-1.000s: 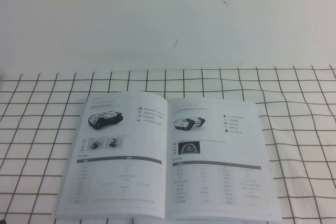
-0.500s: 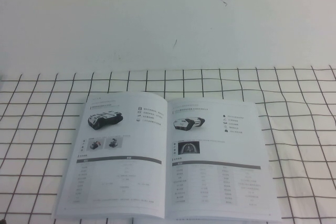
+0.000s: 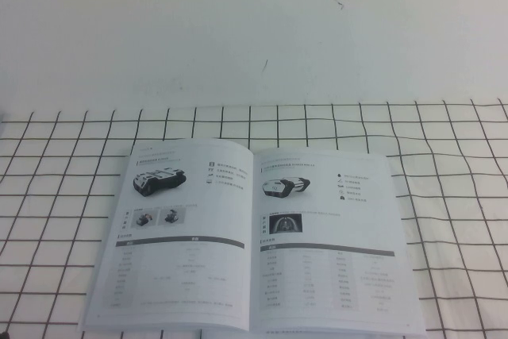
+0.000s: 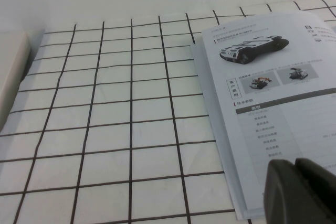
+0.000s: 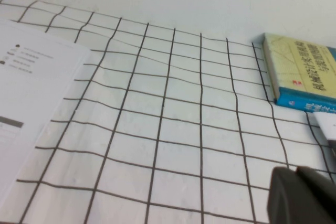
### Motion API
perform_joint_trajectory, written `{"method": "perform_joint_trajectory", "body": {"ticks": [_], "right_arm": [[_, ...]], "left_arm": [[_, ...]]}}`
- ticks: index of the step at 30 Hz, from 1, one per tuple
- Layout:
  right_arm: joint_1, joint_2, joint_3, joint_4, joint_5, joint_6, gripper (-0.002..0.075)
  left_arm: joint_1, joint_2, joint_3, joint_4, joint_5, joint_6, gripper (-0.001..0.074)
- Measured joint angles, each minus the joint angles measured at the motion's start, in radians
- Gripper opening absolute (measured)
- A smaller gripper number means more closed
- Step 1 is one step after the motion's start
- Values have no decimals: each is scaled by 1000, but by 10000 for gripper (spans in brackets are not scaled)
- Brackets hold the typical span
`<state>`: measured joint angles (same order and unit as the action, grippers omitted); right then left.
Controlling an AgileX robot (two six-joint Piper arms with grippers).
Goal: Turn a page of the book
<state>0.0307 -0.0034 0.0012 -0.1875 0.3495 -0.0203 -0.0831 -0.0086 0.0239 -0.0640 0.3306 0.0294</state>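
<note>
The book (image 3: 252, 196) lies open and flat on the black-gridded white cloth (image 3: 63, 164). Its right-hand page (image 3: 329, 275) shows a small robot-vehicle photo, an icon list and a table under a dark bar. Neither gripper shows in the high view. In the left wrist view my left gripper (image 4: 295, 164) hangs shut and empty over the near outer corner of the book's left page (image 4: 273, 93). In the right wrist view my right gripper (image 5: 296, 171) is shut and empty above the cloth, well to the side of the right page's edge (image 5: 31, 87).
A thick blue and yellow book (image 5: 299, 74) lies on the cloth beyond my right gripper, with a white object (image 5: 328, 124) beside it. A pale flat object (image 4: 10, 72) lies at the cloth's edge in the left wrist view. A white surface (image 3: 254, 29) lies behind the cloth.
</note>
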Motion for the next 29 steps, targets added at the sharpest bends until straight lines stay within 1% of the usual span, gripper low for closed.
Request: {"method": "perform_joint_trajectory", "body": {"ticks": [3, 13, 17, 20, 23, 26, 29], "right_arm": [[-19, 0, 24, 11, -40, 0, -2], [-21, -9, 26, 44, -44, 0, -2], [-26, -9, 26, 80, 0, -5, -2], [-48, -9, 26, 103, 16, -12, -2], [-77, -9, 26, 149, 18, -54, -2], [-103, -9, 26, 217, 18, -138, -2], [-111, -9, 26, 242, 18, -160, -2]], "left_arm": [[0, 0, 0, 0, 0, 0, -1], [0, 0, 0, 0, 0, 0, -1], [0, 0, 0, 0, 0, 0, -1], [0, 0, 0, 0, 0, 0, -1], [0, 0, 0, 0, 0, 0, -1], [0, 0, 0, 0, 0, 0, -1], [0, 0, 0, 0, 0, 0, -1]]}}
